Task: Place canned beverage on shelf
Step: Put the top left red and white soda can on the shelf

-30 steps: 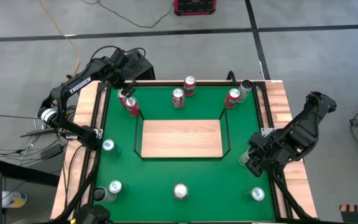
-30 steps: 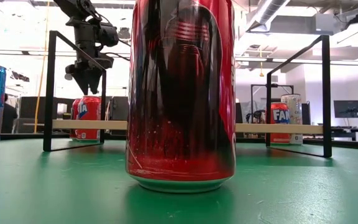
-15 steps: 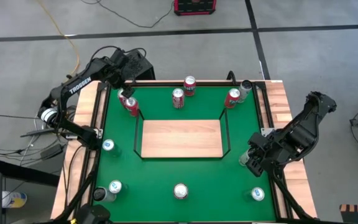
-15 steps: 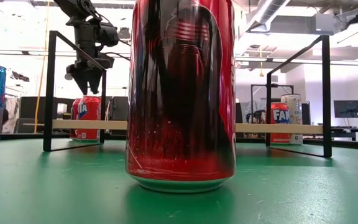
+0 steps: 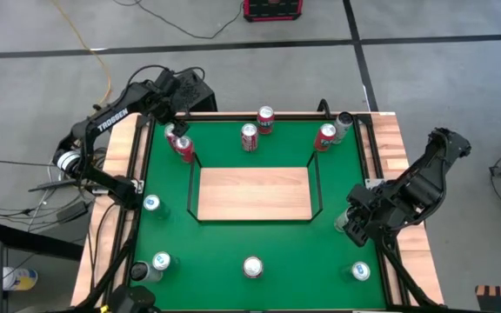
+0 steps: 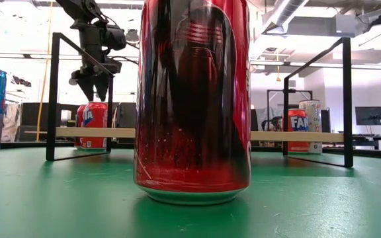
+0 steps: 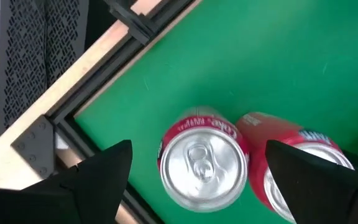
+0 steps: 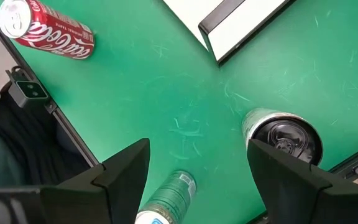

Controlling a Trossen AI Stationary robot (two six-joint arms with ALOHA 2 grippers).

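One flat, light-wood shelf (image 5: pixel 253 192), black-railed.

Six red cans (image 5: pixel 249 137), six other cans (image 5: pixel 252 267), one shelf (image 5: pixel 253 193), two arms (image 5: pixel 116 117)

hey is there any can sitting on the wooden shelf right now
No: in the high view the shelf is a bare light-wood board, and every can stands off it on the green table.

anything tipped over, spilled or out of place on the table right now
Nothing stands out. Every can in view stands upright on the green table, and no spill shows. The shelf lies square in the middle with nothing on it. The left gripper hangs open over a red can; the right gripper waits open.
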